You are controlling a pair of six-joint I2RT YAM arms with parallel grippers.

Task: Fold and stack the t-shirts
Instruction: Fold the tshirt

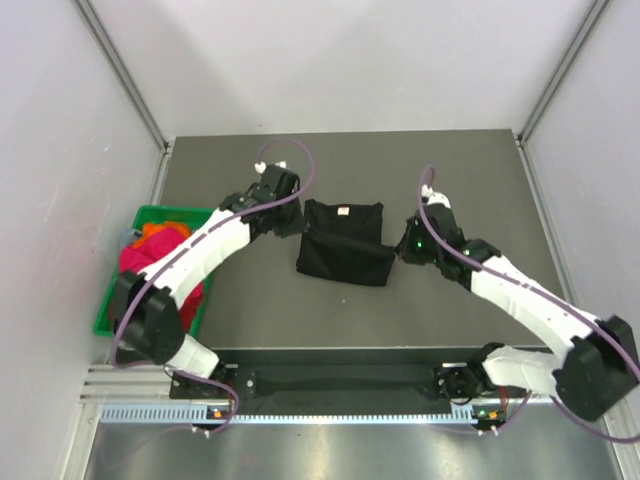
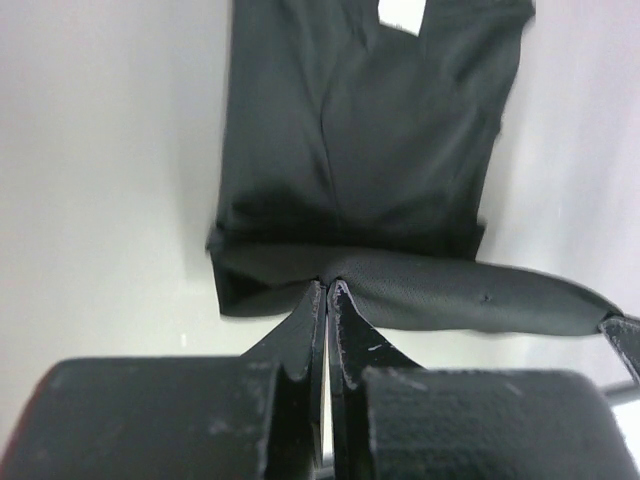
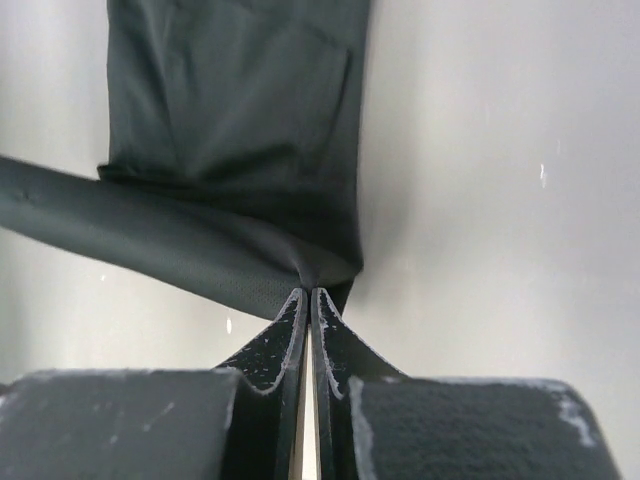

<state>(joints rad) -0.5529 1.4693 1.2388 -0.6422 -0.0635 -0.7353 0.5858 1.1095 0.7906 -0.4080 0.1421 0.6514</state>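
- My left gripper (image 1: 297,226) is clenched on the black t-shirt (image 1: 345,245), pinching the left end of a lifted fold of cloth.
- In the left wrist view, the left gripper (image 2: 327,290) has its two fingers pressed together with cloth caught at the tips. The fold runs off to the right of the tips as a raised band. The rest of the black t-shirt (image 2: 380,130) lies flat beyond the tips, with its white neck label (image 2: 402,14) at the far end.
- My right gripper (image 1: 404,246) is clenched on the right end of the same fold.
- In the right wrist view, the right gripper (image 3: 306,295) is closed on a corner of cloth. The band stretches away to the left of the tips, and the flat part of the black t-shirt (image 3: 230,100) lies ahead and to the left.
- The shirt lies between the two grippers on the dark table (image 1: 460,180).
- Out to the left of my left gripper, beside that arm, a green bin (image 1: 150,212) holds an orange t-shirt (image 1: 160,230) and a magenta t-shirt (image 1: 140,262).
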